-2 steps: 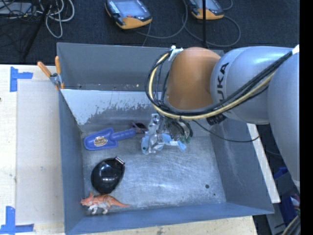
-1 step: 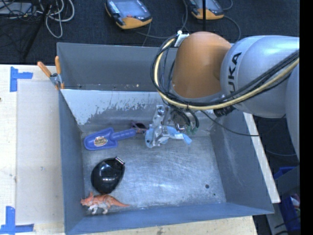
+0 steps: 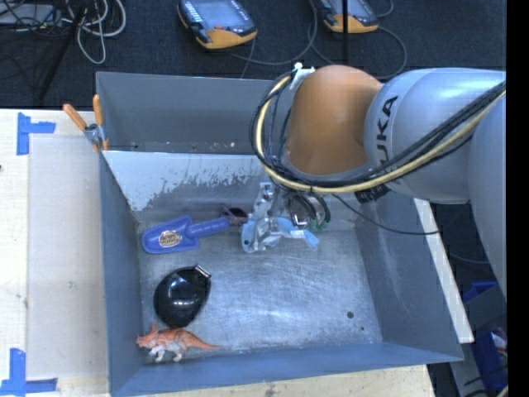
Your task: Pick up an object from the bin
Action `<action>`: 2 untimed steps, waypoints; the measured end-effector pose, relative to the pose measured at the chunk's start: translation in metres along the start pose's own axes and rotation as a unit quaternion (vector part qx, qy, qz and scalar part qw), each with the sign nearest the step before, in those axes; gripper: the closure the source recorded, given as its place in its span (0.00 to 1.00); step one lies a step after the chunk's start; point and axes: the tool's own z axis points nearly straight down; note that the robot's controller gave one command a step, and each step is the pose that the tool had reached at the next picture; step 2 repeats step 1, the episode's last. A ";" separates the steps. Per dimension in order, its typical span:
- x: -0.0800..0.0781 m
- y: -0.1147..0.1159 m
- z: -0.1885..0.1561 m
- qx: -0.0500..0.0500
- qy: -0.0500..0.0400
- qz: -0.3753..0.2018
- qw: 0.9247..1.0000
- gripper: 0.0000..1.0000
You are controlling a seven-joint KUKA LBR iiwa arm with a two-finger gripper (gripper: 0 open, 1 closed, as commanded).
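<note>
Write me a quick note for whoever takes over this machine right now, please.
Jaws: down in the grey bin, near its back wall, just right of the blue-handled tool.
Things: a black rounded object and an orange toy dinosaur lie front left, apart from the jaws.
Done: nothing lifted out yet.
Left: close on one thing and raise it clear.

Smooth, rounded silver-grey casing of the KUKA arm (image 3: 446, 131), marked with black capital lettering (image 3: 387, 131) near the wrist. Glossy orange dome-shaped cover (image 3: 331, 118) over the wrist, ringed by a looping bundle of black, yellow and white cables (image 3: 273, 131). Beneath it, a small bare-metal two-finger gripper (image 3: 263, 236) with pale blue fittings and thin dark wires trailing alongside.
</note>
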 end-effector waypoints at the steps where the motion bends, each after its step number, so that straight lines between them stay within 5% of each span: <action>1: 0.005 0.007 -0.029 0.001 0.009 -0.008 1.000 1.00; 2: 0.005 0.007 -0.029 0.001 0.009 -0.008 1.000 1.00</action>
